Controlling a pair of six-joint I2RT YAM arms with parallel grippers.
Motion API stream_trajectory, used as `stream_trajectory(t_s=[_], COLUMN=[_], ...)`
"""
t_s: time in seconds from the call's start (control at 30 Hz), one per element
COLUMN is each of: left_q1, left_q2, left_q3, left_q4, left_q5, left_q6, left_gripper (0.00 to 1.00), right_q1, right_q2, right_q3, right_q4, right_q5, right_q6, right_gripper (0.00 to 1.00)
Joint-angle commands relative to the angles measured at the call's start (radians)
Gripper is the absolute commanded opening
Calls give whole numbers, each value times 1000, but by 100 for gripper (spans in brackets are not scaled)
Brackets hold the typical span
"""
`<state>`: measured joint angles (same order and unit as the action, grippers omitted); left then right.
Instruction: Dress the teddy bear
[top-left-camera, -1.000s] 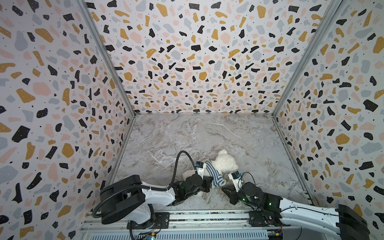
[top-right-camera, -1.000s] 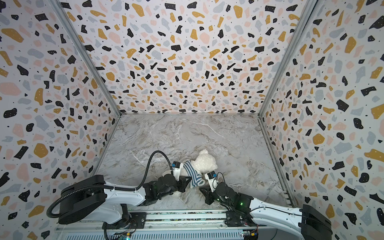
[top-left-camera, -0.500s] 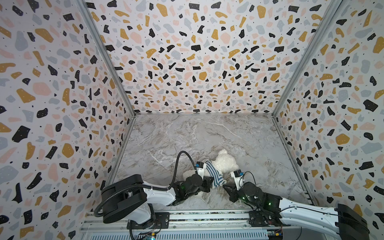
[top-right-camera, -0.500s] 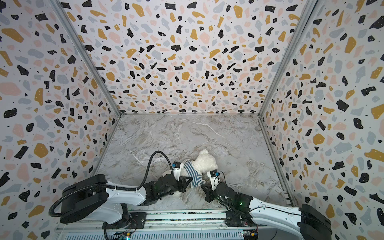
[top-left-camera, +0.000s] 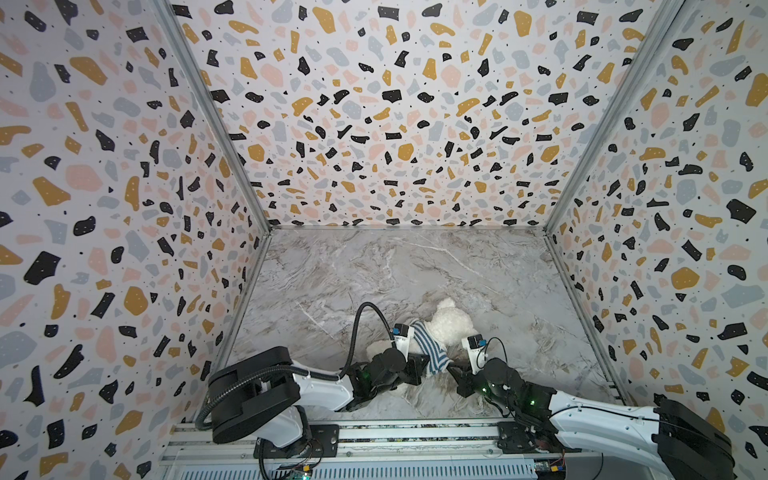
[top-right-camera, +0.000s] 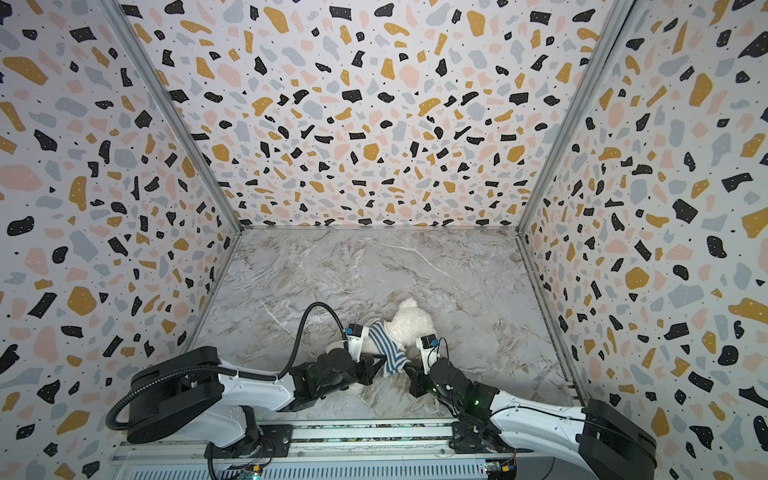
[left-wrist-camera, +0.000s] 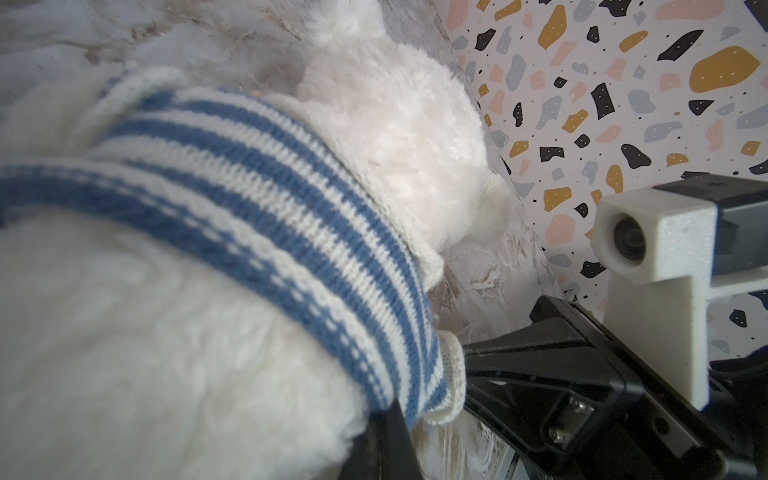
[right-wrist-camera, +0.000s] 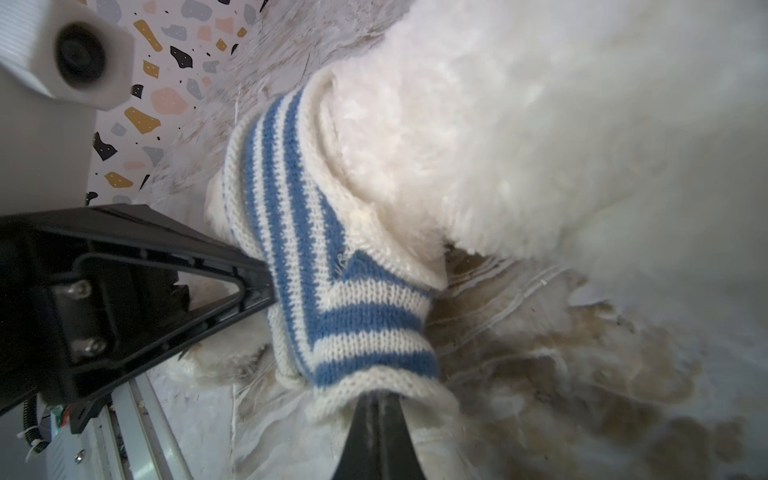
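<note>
Marble tabletop (top-left-camera: 374, 266), terrazzo walls (top-left-camera: 374, 124). One teddy bear (top-left-camera: 449, 328) lay near the front rail (top-left-camera: 415, 437), striped shirt (top-left-camera: 428, 351) bunched below its head. The left tool (right-wrist-camera: 267, 286) clamped the shirt's hem; the right tool was at the sleeve's cuff. We judged opposed pulls could slip a pinch or drag the bear.
</note>
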<state>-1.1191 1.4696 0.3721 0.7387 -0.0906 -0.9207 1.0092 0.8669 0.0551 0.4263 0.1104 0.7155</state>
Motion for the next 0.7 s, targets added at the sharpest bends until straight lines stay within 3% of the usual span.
stream_trajectory(t_s=[0.0,0.4,0.67], left_q1=[6,5,5], left_q2=[3,6,1], left_q3=[-13,-7,-13], left_q4=[39,43,52], left_q5=[5,26,31], left_q6=[-2,8,11], left_gripper=[0,0,0], right_q1=[-20,-46,-55], right_q2=[32,127,222], right_q3=[34,73,89], right_q4=[58,189,225], right_q5=[-30,-123,-147], right_q6=[-26,-1,22], right_gripper=[0,21,26])
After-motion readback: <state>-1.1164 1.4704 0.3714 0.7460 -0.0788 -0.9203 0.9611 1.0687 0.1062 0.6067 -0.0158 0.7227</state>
